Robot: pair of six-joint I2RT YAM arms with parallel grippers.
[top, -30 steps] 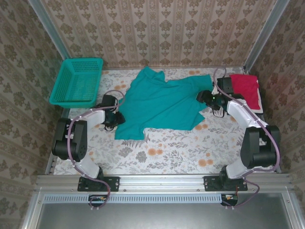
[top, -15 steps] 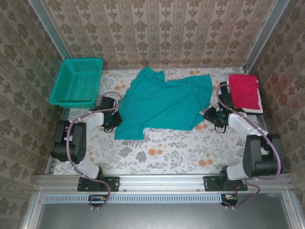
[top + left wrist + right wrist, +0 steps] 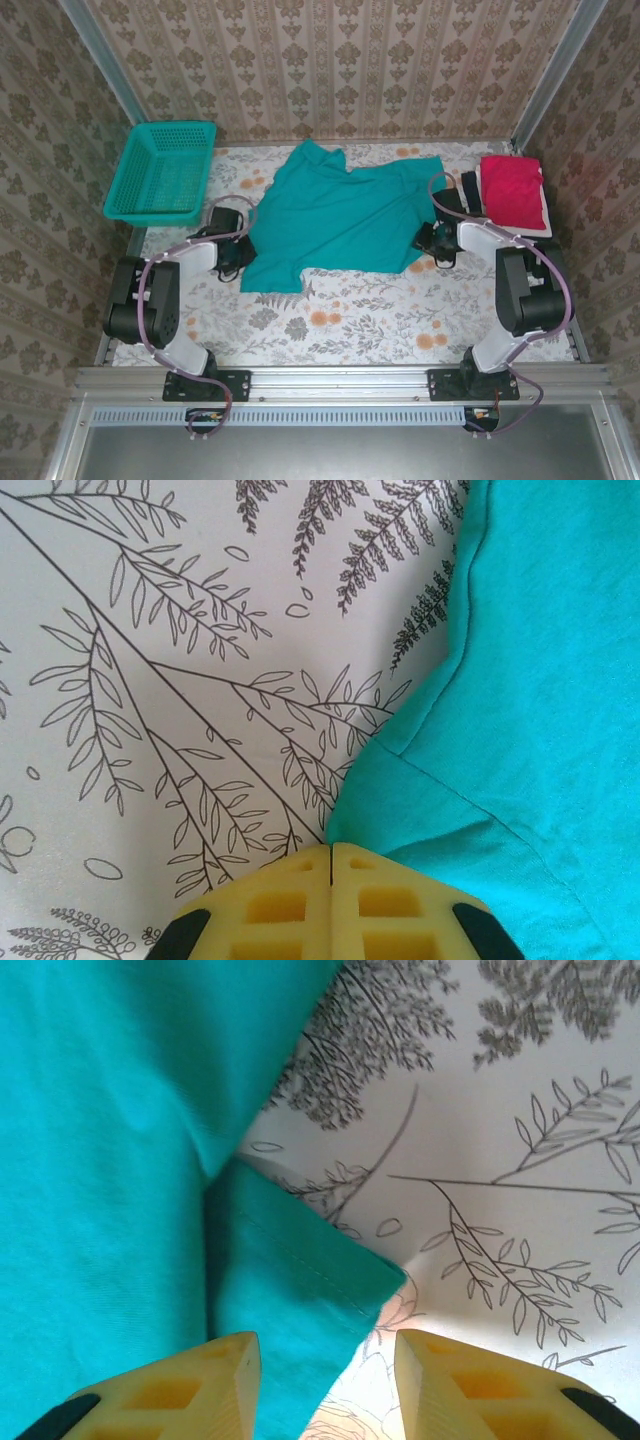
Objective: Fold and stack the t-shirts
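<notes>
A teal-green t-shirt [image 3: 340, 215] lies spread and rumpled across the middle of the table. A folded red t-shirt [image 3: 515, 190] rests at the back right. My left gripper [image 3: 240, 258] sits at the teal shirt's left edge. In the left wrist view its yellow jaws [image 3: 331, 848] are pressed together, with a puckered tip of teal cloth [image 3: 540, 680] pinched at the seam. My right gripper [image 3: 430, 240] is at the shirt's right sleeve. In the right wrist view it stands open [image 3: 325, 1345], and the hemmed sleeve corner [image 3: 330, 1270] lies between its fingers.
A teal mesh basket [image 3: 160, 172] stands at the back left, off the table's corner. Patterned walls close in the back and both sides. The floral tablecloth [image 3: 350, 310] in front of the teal shirt is bare.
My right gripper swung from beside the red shirt down to the teal shirt's sleeve, and its jaws narrowed. My left gripper closed at the shirt's left edge.
</notes>
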